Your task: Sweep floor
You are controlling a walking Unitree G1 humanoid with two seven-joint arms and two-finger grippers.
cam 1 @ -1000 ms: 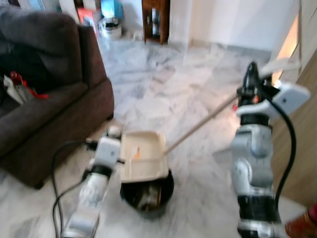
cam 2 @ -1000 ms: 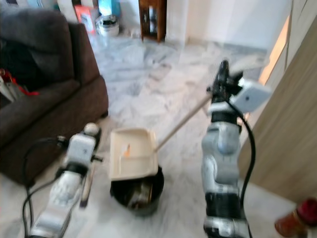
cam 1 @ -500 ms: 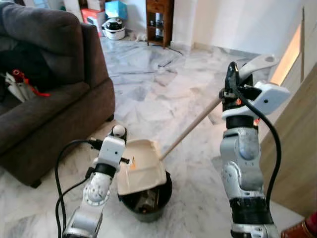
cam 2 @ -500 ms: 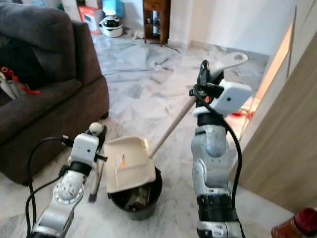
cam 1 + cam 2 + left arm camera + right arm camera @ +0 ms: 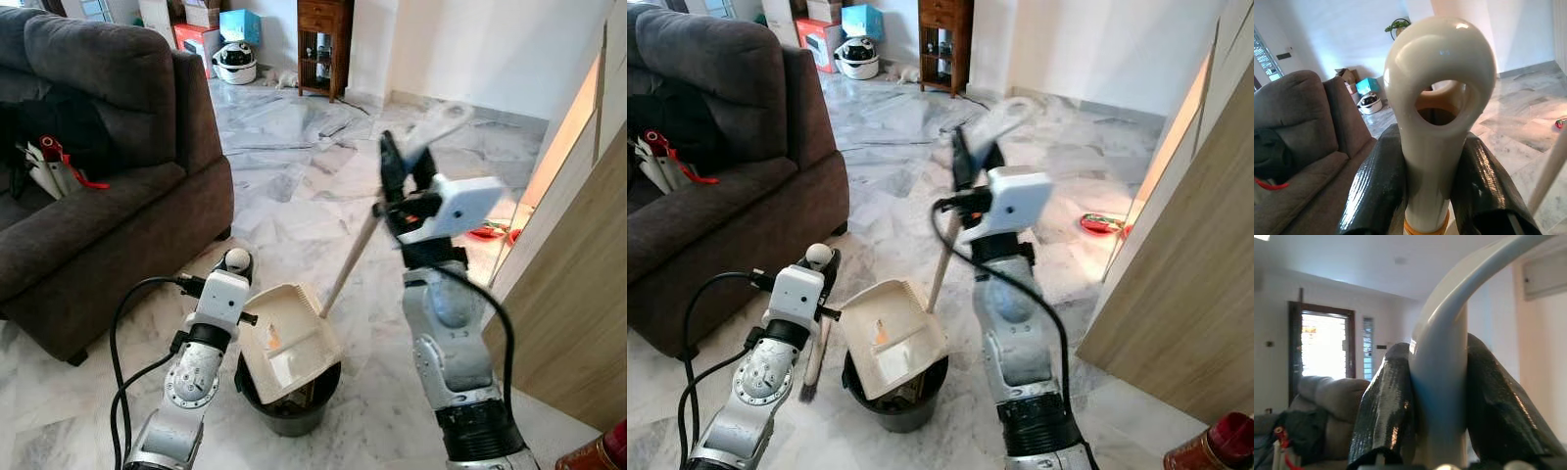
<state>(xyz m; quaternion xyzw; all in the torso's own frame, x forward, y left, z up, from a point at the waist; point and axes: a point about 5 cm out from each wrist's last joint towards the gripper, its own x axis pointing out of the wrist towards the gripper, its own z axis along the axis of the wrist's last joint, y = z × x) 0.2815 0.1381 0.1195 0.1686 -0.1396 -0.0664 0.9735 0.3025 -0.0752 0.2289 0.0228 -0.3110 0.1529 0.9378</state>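
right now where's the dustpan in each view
Left eye view: dustpan low centre, tipped over the black bin.
Right eye view: same, left of centre.
Left wrist view: pale pole behind, likely its handle.
Right wrist view: handle top in the right gripper.
Shared landmark: dark sofa.

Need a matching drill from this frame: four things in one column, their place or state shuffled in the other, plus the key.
Things:
1. cream plastic dustpan
2. black round bin
3. left gripper
4. red-handled item

Place or state:
A. lying on the dark grey sofa
B. shut on a cream looped handle
C. tilted over the bin's mouth
D. standing on the marble floor under the dustpan

Pairs: 1-C, 2-D, 3-B, 4-A
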